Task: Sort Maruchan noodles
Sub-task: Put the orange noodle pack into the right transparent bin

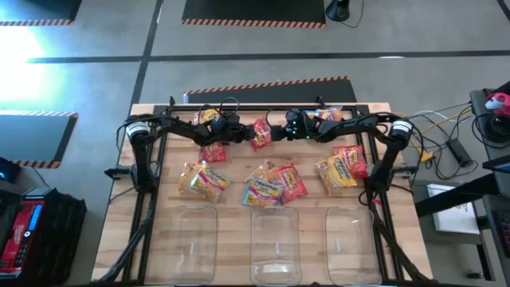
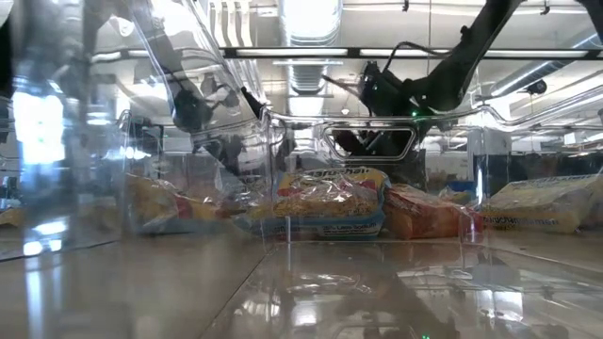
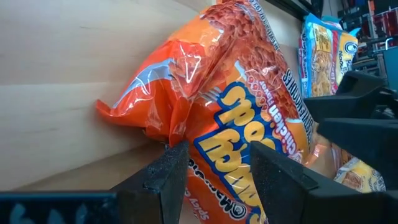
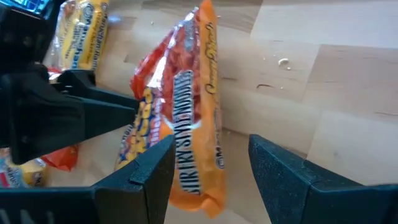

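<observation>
An orange Maruchan noodle packet sits between my two grippers at the middle of the table's far part. My left gripper comes at it from the left and is shut on it. My right gripper comes from the right. It is open, and its fingers stand on either side of the same packet. Bare table shows between the packet and one finger. Several more red, yellow and pale packets lie on the table, among them a yellow one and a red one. My left gripper pinches the orange packet between its two fingers at the printed end nearest the wrist. The fingers slant down from the table's left side. The packet stands on edge, and its crimped far end sticks out past the fingertips. Whether it rests on the table, I cannot tell.
Three clear bins stand along the near edge: left, middle and right. Loose packets lie under the left arm, by the far edge and near the right arm. A black frame rail runs along the far edge.
</observation>
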Motion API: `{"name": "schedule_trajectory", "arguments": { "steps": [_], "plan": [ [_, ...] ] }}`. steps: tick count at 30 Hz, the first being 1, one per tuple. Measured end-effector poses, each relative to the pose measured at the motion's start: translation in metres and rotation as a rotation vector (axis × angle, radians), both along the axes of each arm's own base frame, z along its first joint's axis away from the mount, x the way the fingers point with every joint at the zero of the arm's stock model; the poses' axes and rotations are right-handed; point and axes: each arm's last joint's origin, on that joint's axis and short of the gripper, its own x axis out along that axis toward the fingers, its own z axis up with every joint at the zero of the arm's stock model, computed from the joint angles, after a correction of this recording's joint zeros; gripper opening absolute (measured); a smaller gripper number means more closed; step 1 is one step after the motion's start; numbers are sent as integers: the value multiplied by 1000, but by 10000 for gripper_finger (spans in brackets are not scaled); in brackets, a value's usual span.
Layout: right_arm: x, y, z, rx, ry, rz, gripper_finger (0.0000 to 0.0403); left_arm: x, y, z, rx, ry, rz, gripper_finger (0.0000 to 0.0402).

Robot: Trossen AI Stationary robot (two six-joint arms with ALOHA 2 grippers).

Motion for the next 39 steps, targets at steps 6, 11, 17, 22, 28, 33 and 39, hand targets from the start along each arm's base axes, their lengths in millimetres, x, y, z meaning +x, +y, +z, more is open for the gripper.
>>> {"name": "schedule_trajectory", "arguments": {
  "steps": [6, 11, 17, 22, 28, 33, 39],
  "plan": [
    [11, -8, -7, 61, -23, 70, 192, 0, 0, 0, 2, 4, 2, 156],
    [24, -14, -11, 92, -38, 112, 192, -1, 0, -1, 0, 10, 5, 156],
    [29, -16, -15, 105, -40, 125, 192, -2, 1, -1, 3, 14, 10, 156],
    [29, -16, -13, 108, -45, 139, 185, -1, 0, -1, 0, 12, 6, 156],
    [28, -15, -8, 101, -57, 153, 159, -1, 0, -1, -4, 9, 5, 156],
    [28, -14, -8, 111, -63, 167, 146, -1, 0, 0, -21, -5, -3, 156],
    [26, -11, -7, 125, -39, 212, 144, 0, -1, 16, 18, -75, -38, 156]
  ]
}}
